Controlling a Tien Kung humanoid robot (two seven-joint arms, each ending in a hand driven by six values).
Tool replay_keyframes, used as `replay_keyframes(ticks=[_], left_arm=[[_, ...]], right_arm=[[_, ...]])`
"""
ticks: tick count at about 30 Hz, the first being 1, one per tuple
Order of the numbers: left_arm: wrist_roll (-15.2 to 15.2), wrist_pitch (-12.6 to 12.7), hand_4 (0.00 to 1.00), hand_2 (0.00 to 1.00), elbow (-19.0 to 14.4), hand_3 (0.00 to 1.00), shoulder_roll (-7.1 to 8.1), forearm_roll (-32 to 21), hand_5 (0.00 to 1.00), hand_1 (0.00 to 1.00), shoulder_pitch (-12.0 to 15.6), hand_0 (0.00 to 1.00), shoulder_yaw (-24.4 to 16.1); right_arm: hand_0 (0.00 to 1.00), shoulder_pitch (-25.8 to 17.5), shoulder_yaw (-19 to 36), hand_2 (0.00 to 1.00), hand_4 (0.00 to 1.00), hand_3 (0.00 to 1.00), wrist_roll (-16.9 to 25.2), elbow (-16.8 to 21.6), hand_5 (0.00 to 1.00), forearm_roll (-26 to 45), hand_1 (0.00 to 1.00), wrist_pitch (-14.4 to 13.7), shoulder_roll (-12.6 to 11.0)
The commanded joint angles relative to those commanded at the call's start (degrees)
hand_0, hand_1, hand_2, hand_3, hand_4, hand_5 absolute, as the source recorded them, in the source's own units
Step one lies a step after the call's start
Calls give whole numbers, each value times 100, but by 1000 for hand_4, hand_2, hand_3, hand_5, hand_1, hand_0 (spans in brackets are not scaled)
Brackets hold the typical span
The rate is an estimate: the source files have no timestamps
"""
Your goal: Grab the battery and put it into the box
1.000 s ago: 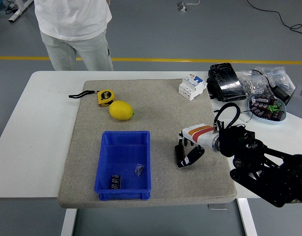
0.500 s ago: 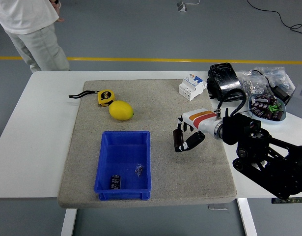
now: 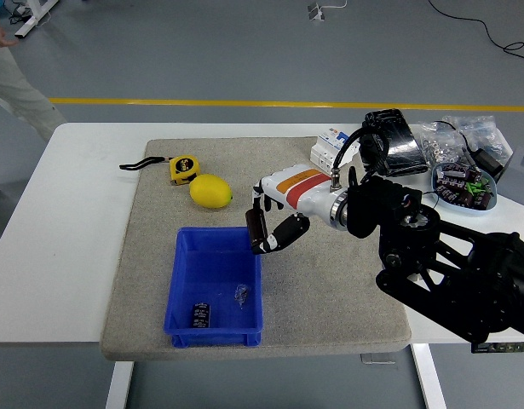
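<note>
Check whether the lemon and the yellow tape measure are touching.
Touching, as far as the view shows. The head view shows no strip of grey mat between the lemon and the tape measure.

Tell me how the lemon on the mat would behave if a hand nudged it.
The lemon looks rounded and oval, so it would probably roll or wobble, not slide. The grey mat looks textured, likely slowing it soon. The tape measure close beside it might block a roll that way.
</note>
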Motion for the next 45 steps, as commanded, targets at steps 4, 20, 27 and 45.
replay_keyframes(ticks=[4, 20, 27, 45], left_arm=[[0, 16, 794, 721, -5, 730, 18, 37, 666, 651, -1, 735, -17], [-13, 86, 791, 709, -19, 719, 46, 111, 661, 634, -53, 731, 44], [-8, 90, 790, 707, -13, 719, 30, 87, 659, 634, -48, 731, 43], [-58, 78, 784, 706, 14, 702, -42, -209, 652, 633, -75, 731, 173]], right_arm=[[509, 114, -162, 567, 962, 496, -21, -73, 434, -39, 486, 93, 216], [541, 189, -341, 823, 998, 887, 49, -232, 678, -96, 575, 335, 334], [540, 139, -118, 826, 998, 883, 63, -214, 679, -110, 580, 322, 237], [849, -775, 1384, 888, 998, 913, 1892, -50, 770, 3008, 852, -1240, -761]])
